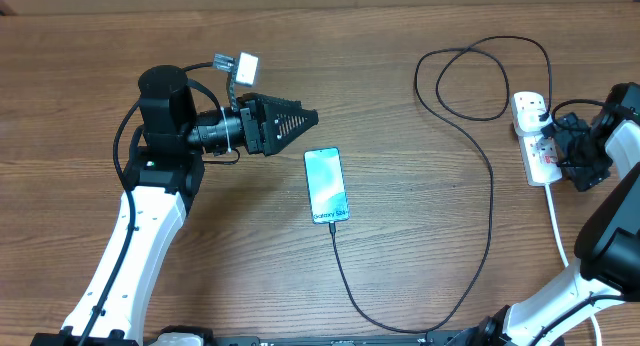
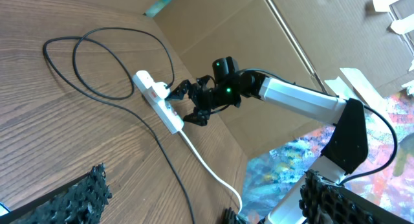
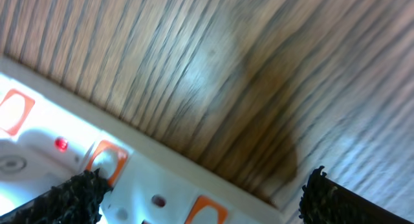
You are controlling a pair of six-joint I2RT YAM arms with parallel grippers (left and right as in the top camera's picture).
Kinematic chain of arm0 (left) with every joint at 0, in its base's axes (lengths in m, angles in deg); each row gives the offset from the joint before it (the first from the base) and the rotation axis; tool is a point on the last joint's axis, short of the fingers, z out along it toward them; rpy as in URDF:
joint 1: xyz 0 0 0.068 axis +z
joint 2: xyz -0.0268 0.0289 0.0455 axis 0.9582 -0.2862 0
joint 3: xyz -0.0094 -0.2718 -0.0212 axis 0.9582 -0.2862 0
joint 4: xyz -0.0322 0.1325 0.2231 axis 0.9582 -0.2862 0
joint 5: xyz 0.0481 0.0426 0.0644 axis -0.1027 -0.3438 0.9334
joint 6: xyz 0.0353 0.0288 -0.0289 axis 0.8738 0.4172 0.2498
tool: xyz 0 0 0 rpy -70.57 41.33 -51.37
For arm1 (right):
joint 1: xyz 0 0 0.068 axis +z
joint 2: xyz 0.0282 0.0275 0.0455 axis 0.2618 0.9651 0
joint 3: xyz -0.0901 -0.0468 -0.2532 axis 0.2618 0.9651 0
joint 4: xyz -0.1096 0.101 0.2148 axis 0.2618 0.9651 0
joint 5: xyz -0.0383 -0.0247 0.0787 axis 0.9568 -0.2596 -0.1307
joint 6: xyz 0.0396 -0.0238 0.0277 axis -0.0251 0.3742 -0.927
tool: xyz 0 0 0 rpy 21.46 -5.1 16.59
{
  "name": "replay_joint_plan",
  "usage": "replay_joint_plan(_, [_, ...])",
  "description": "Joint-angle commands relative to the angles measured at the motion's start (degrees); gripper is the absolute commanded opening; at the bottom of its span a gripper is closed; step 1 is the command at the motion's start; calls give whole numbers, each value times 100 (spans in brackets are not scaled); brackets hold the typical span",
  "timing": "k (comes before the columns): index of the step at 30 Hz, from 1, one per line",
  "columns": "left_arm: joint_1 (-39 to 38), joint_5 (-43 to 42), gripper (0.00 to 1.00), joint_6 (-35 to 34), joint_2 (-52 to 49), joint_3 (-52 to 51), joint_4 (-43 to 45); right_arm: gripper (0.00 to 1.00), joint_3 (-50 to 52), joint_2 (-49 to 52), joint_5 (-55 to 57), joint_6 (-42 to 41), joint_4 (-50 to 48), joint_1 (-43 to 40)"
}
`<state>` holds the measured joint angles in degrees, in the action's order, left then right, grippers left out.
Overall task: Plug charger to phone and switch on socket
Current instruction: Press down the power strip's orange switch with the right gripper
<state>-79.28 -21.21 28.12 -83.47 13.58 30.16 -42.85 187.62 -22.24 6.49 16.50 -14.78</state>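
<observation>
Phone (image 1: 326, 184) text legible overhead, red lamp on socket (image 3: 139, 185) clearest right wrist, left pincer (image 1: 310, 116) and right pincer (image 3: 204, 188) released.

Matt wood-grain table (image 1: 400, 76), glossy white plastic socket (image 1: 541, 166), seemingly glass-fronted phone (image 1: 326, 184)

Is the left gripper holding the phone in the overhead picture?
No, the phone lies flat on the table, apart from the left gripper, whose jaws stand open and empty beside it.
</observation>
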Motion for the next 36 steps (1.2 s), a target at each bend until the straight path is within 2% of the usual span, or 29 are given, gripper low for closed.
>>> replay_joint_plan(1, [-2,-79,99,94,98,149,20,100,101,179,-212,267,111,74])
replay_joint_plan(16, [-2,-79,100,94,98,149,20,100,101,179,-205,284,142,74])
replay_joint_plan(20, [-2,-79,100,94,98,146,20,100,92,179,-197,570,313,57])
replay_joint_plan(32, [-2,-79,100,94,98,146,20,100,-734,177,-107,610,1537,-199])
replay_joint_plan(36, [-2,-79,100,94,98,146,20,100,-774,157,-570,1117,1491,-116])
